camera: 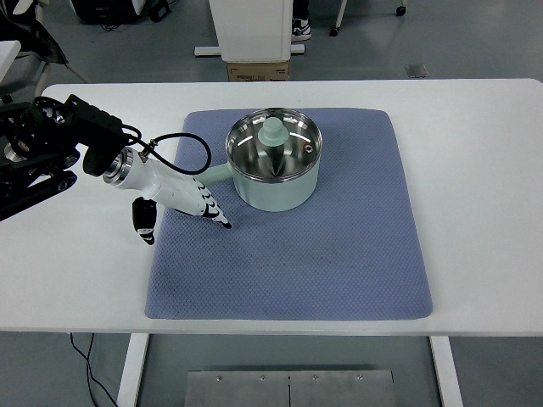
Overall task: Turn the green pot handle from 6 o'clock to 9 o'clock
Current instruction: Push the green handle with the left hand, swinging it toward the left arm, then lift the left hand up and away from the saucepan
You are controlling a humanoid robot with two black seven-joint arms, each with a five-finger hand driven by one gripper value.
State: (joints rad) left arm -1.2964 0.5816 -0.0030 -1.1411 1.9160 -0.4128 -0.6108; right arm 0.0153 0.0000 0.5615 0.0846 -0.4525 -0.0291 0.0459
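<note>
A pale green metal saucepan with a glass lid (pixel 274 163) stands upright on the upper middle of a blue-grey quilted fabric mat (pixel 339 254), which lies flat on the white worktop (pixel 475 186) and covers most of the centre of the frame. The lid sits closed on the pot, with a pale green knob (pixel 273 130) at its centre. The pot's short green handle (pixel 217 175) projects from the pot's left side toward the left of the frame, roughly at nine o'clock. The left robot hand (pixel 182 197), white with black fingertips, lies at centre left of the frame, over the mat's left edge, just beside the handle and slightly below it; whether it touches the handle cannot be told. Its fingers (pixel 216 216) are extended and loosely spread, pointing to the lower right, and hold nothing, with the thumb (pixel 144 219) hanging down over the bare worktop. The black arm linkage (pixel 42 148) and a looped black cable (pixel 182 148) enter from the upper left of the frame. A cardboard box (pixel 257 70) sits on the floor beyond the worktop's far edge, at top centre.
</note>
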